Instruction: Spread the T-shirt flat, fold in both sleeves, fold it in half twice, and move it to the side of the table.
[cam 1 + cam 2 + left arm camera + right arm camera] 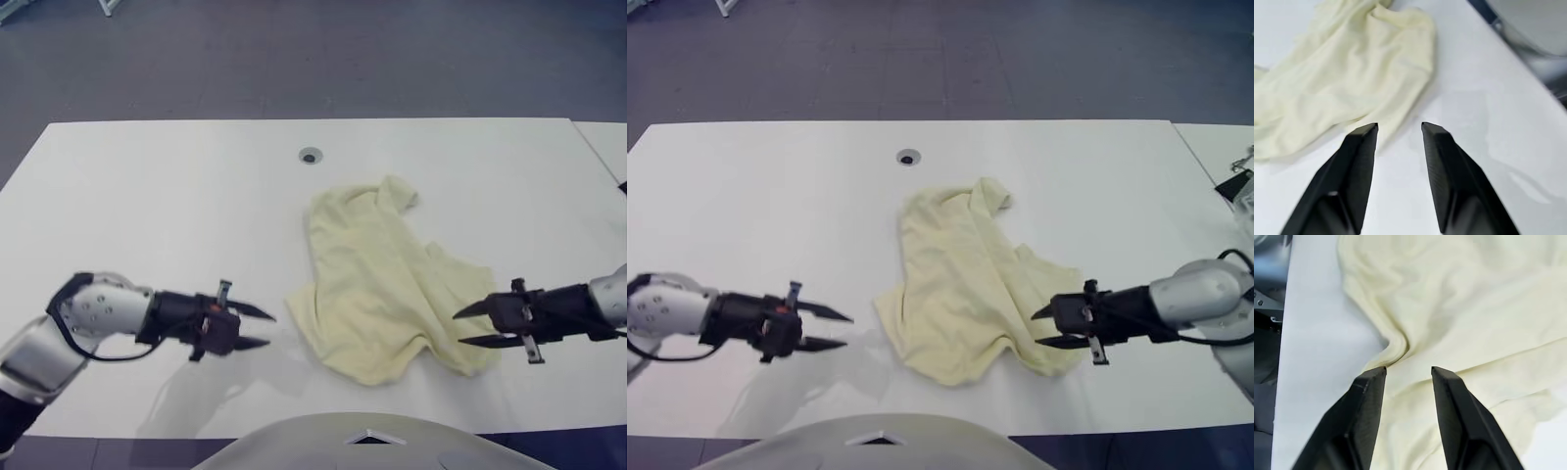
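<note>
1. Pale yellow T-shirt (377, 284) lay crumpled on the table (147, 196).
2. Left gripper (270, 329) sat at its eight o'clock and right gripper (457, 328) at its four o'clock edge, both jaws spread.
3. Spreading step; next probably needed pinching opposite edges.

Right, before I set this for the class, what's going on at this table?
A two-armed robot is about to work on a pale yellow T-shirt that lies crumpled on the white table, not yet spread flat. The left gripper is open over bare table just off the shirt's left edge. The right gripper is open at the shirt's right edge, its fingers above the cloth. Neither holds anything.
</note>
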Controlling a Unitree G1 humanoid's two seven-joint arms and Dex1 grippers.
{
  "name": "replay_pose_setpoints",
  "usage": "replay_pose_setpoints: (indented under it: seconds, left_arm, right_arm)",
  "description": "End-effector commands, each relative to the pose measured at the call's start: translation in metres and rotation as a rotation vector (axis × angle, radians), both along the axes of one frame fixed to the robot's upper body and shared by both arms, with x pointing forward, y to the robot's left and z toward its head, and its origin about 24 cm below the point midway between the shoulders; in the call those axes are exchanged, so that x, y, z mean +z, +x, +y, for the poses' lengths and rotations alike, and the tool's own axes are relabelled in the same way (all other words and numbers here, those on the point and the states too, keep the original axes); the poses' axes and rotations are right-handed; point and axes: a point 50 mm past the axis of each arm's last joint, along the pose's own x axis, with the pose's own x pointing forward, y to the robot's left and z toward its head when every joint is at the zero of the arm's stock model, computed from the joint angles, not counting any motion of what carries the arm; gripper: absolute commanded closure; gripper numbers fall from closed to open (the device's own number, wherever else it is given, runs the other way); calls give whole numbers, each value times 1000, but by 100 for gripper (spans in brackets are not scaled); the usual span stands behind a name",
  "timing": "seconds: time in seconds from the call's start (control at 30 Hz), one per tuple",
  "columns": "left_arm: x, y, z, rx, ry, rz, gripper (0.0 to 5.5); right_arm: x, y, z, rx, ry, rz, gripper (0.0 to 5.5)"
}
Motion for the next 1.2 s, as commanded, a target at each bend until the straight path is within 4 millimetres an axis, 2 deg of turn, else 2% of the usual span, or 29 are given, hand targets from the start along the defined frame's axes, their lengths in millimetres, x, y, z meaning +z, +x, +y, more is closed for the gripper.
replay_pose_setpoints:
  seconds: [0.03, 0.17, 0.27, 0.37, 0.53, 0.67, 0.8, 1.0, 1.1, 1.2]
  left_arm:
    - [-6, 17, -17, 40, -32, -92, 310]
    - [-38, 7, -29, 46, -11, -34, 249]
    - [-56, 0, -29, 43, 38, -21, 207]
    - [-70, 9, -29, 72, 81, -84, 150]
    - [-73, 24, -44, 168, -30, -135, 71]
    - [-74, 22, -44, 139, -6, -130, 11]
    - [-70, 26, -40, 141, 14, -145, 11]
    - [-83, 38, -46, 164, 63, -212, 11]
    - [-98, 33, -42, 155, 133, -202, 11]
    - [-108, 24, -26, 145, 225, -188, 11]
  right_arm:
    - [14, 3, -2, 6, -12, -1, 307]
    - [13, 24, -17, -105, -79, -145, 249]
    - [-5, 40, -31, -200, -160, -246, 208]
    - [-28, 45, -35, -243, -184, -293, 153]
    - [-56, 51, -38, -337, -183, -373, 78]
    - [-57, 56, -48, -408, -170, -413, 13]
    - [-47, 61, -53, -447, -143, -440, 13]
    - [-49, 64, -56, -476, -143, -463, 13]
    - [-61, 64, -62, -466, -224, -485, 13]
    - [-83, 59, -64, -470, -285, -466, 13]
